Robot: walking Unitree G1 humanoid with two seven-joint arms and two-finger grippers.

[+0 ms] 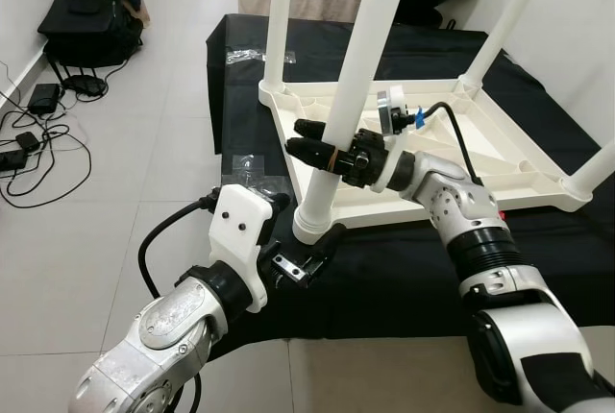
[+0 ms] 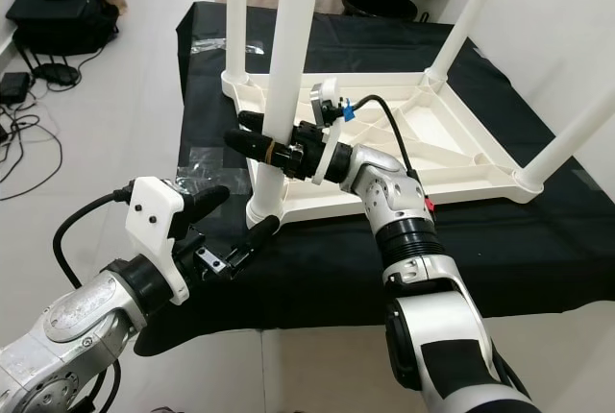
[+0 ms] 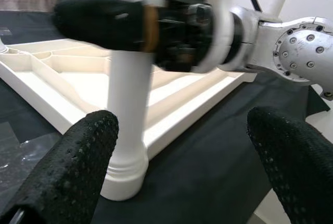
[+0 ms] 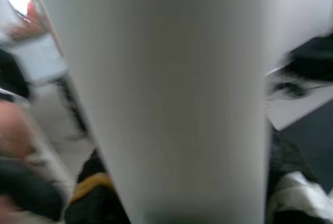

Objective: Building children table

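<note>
Though gripped, table leg (image 1: pixel 357 58) near-upright.

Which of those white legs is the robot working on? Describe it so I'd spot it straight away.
Find the black cloth with the upturned white tabletop on it. Four white legs stick up; it is the near-left leg, nearest the robot. Unlike the others, it has the right gripper closed around it.

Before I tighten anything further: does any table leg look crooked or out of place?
No: the near leg, gripped by the right hand, stands near-upright at the front-left corner of the upturned tabletop. Its foot sits at the corner's outer edge, seemingly seated. The left hand waits open beside it.
</note>
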